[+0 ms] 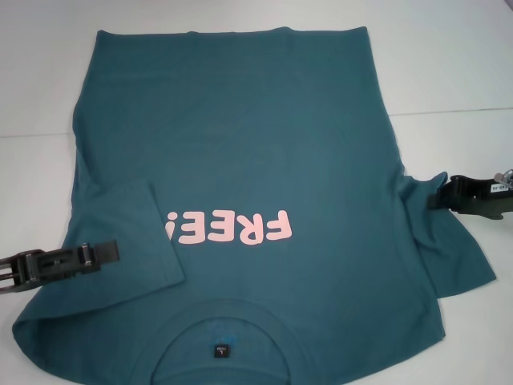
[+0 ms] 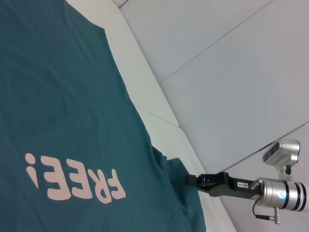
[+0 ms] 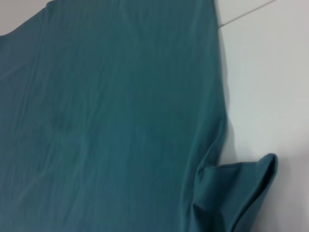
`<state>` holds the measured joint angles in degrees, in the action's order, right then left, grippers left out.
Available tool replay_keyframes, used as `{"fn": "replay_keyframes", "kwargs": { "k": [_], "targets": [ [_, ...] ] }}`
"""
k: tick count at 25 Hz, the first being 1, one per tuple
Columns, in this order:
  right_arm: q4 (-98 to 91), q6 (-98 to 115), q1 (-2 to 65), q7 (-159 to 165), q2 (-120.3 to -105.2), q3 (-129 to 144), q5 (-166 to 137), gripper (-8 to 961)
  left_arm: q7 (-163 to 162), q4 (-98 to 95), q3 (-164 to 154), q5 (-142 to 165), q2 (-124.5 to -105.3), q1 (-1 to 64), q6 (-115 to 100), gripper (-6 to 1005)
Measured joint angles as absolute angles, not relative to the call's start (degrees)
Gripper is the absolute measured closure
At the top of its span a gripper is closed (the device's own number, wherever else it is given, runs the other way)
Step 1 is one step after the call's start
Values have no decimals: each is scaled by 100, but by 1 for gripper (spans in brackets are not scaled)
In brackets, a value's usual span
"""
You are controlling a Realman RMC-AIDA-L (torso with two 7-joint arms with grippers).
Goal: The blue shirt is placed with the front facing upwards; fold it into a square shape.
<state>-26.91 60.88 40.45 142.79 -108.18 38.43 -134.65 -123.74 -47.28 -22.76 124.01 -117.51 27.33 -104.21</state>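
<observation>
The blue shirt (image 1: 256, 144) lies face up on the white table, collar and black tag (image 1: 220, 350) nearest me, pink "FREE!" lettering (image 1: 228, 227) reading upside down. Its left sleeve (image 1: 132, 233) is folded inward over the chest. My left gripper (image 1: 116, 251) hovers well above that folded sleeve's outer edge. The right sleeve (image 1: 449, 249) still spreads outward; my right gripper (image 1: 439, 192) is closing on its upper edge, seen from the left wrist too as the right gripper (image 2: 190, 180). That sleeve (image 3: 246, 193) curls up off the table in the right wrist view.
White table (image 1: 449, 64) surrounds the shirt, with a thin seam line (image 1: 457, 110) running across the right side. The shirt's hem (image 1: 232, 32) lies at the far side. The right arm's silver wrist (image 2: 280, 194) reaches in from the right edge.
</observation>
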Motion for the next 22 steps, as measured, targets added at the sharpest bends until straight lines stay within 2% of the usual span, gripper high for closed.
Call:
{"fn": "replay_keyframes", "kwargs": {
  "k": [8,15,22],
  "targets": [
    [-2690,6068,4016,14289,-10808,3841,-13474,937,-12375,-4729,-2276,12401,-11750,2725,-10412,50],
    [-2972,6285,3997,14604,-10731,3812,-13946,937,-12375,-4729,-2250,12401,-11750,2701,-10423,51],
    [-3829,6706,3768,15041,-10545,3704,-13949,936,-12375,-4728,-2144,12401,-11746,2652,-10437,51]
  ]
}}
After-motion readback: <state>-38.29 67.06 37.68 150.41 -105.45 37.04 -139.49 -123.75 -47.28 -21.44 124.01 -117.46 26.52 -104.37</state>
